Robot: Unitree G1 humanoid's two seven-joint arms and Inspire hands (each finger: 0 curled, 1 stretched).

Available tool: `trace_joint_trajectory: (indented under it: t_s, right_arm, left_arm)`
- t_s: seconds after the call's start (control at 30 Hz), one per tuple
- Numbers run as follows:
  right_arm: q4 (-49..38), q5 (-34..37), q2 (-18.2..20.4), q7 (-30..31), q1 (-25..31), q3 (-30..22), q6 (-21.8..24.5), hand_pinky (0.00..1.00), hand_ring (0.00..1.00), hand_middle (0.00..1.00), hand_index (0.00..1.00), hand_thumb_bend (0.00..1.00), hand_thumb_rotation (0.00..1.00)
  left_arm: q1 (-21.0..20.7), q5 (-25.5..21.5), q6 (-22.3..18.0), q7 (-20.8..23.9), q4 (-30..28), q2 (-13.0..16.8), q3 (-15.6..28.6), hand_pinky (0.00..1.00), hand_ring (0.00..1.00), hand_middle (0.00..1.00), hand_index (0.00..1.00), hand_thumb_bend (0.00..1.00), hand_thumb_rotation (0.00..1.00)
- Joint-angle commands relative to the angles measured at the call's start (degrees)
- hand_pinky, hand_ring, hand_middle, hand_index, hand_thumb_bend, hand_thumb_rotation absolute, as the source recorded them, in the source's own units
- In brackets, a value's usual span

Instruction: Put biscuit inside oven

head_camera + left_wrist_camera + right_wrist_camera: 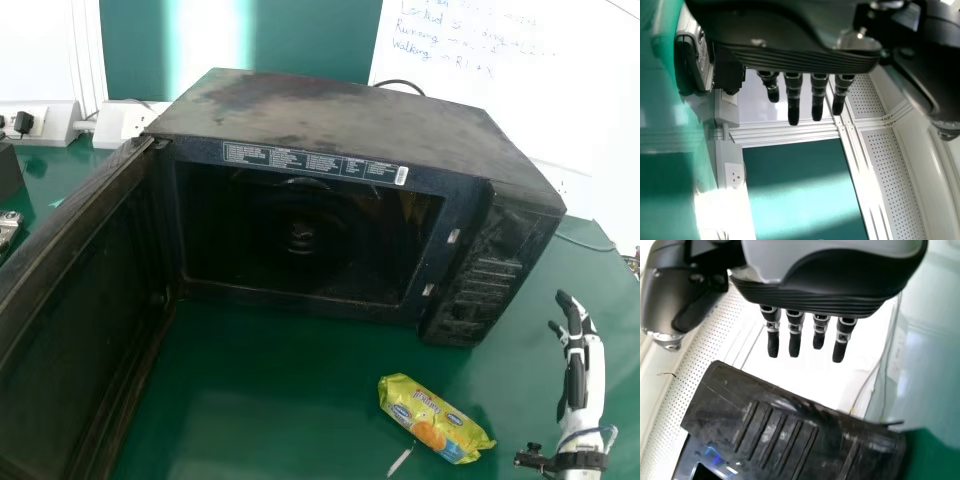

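Background: green wall panel (pixel 300 35) and handwritten whiteboard (pixel 560 120). Work surface: green tabletop (pixel 230 390), carrying the black microwave oven (pixel 330 110) and the biscuit packet (pixel 430 415).

Placement, with probable reasons: door (pixel 70 330) swung wide to the robot's left, presumably to expose the cavity (pixel 300 240) and leave a frontal path for loading. Biscuit packet flat on the tabletop, in front of the oven and towards its control panel (pixel 485 270) side, likely for pickup by the right robot hand (pixel 578 375). Right robot hand to the right of the packet and apart from it, fingers extended with a slight bend, thumb spread, nothing held; probably a waiting posture ahead of the grasp. Left robot hand (pixel 790 55) in the left wrist view, fingers straight, nothing held.

Appearance of the biscuit packet: elongated, bright yellow-green glossy wrapper, crimped ends, slightly wrinkled film, blue labels and printed orange-brown biscuits on the upper face. Orientation: lying at a slant, far end nearer the cavity. Near the packet: a thin pale strip (pixel 400 461).

Next, as a judgement: position the right robot hand over the packet, close gently to avoid crushing the contents, then lift above the cavity sill before inserting
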Motion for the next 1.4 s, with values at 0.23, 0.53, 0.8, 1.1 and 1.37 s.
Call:
trace_joint_trajectory:
  t_s: [0.23, 0.53, 0.8, 1.1, 1.37]
  right_arm:
    - [-5.84, -7.58, -3.88, -2.35, 1.53, -0.10, 2.31, 0.89, 0.92, 0.92, 0.88, 1.00, 0.57]
    - [-9.03, -12.53, -7.47, -1.88, 2.80, 0.59, 6.74, 0.85, 0.90, 0.91, 0.88, 1.00, 0.55]
    - [-10.76, -16.92, -9.17, -1.27, 3.28, 2.02, 6.96, 0.81, 0.86, 0.88, 0.88, 1.00, 0.54]
    - [-11.01, -22.02, -10.85, -1.04, 4.19, 3.73, 5.88, 0.82, 0.86, 0.86, 0.86, 1.00, 0.53]
    - [-12.81, -23.77, -11.89, 1.26, 4.85, 5.17, 7.05, 0.84, 0.86, 0.87, 0.86, 1.00, 0.52]
  left_arm:
    - [0.72, -0.48, 0.08, -0.07, -0.07, 0.45, 0.68, 0.76, 0.89, 0.96, 0.98, 0.89, 0.99]
    - [1.07, 0.22, 0.11, 0.60, -1.26, -0.03, 0.53, 0.75, 0.88, 0.96, 0.98, 0.88, 1.00]
    - [1.13, -0.02, 0.19, 0.71, -1.16, 0.01, 0.50, 0.75, 0.88, 0.96, 0.98, 0.88, 0.99]
    - [1.49, 0.70, -0.06, 1.33, -2.06, -0.26, 0.34, 0.75, 0.88, 0.96, 0.98, 0.86, 1.00]
    - [2.06, 0.40, 0.00, 0.99, -2.80, -0.24, 0.40, 0.76, 0.89, 0.96, 0.99, 0.87, 1.00]
